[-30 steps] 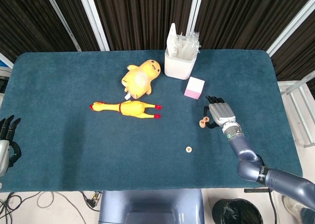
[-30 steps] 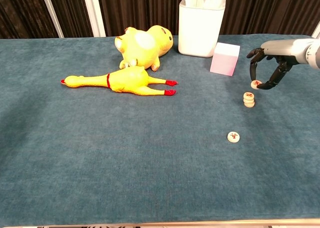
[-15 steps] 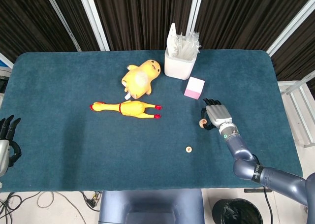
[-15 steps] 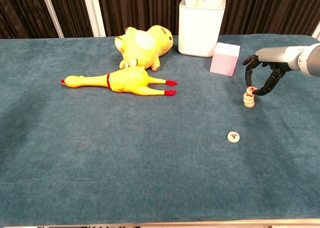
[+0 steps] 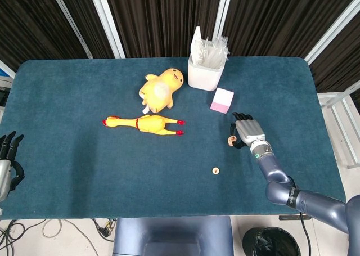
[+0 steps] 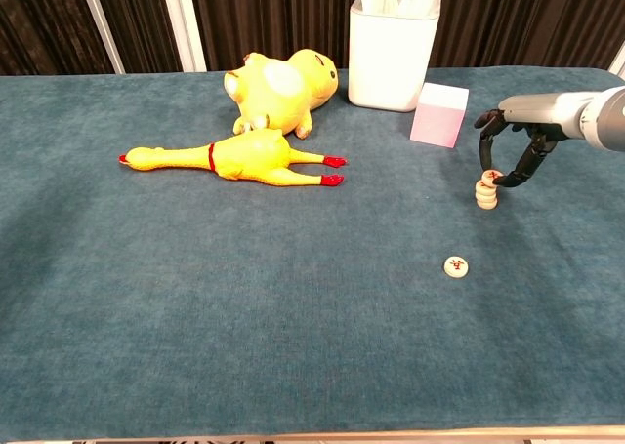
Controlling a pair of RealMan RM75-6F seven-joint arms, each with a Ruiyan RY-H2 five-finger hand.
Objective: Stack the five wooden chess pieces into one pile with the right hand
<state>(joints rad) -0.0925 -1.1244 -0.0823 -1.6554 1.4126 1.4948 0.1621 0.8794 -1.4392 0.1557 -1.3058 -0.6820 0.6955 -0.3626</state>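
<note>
My right hand (image 6: 518, 149) had a piece (image 6: 491, 178) pinched right on top of the pile (image 6: 486, 194). Letting go off-centre could've toppled it, I reckoned. One piece (image 6: 456, 265) was left loose.

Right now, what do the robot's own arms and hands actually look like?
The right arm is smooth grey-blue metal in rounded segments, with a green-marked ring at the wrist. Its right robot hand has a silver-grey back and black fingers. The left robot hand looks alike.

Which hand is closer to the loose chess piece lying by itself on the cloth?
Right. The right hand is over the pile, just beyond the loose chess piece. The left hand sits at the table's far left edge.
</note>
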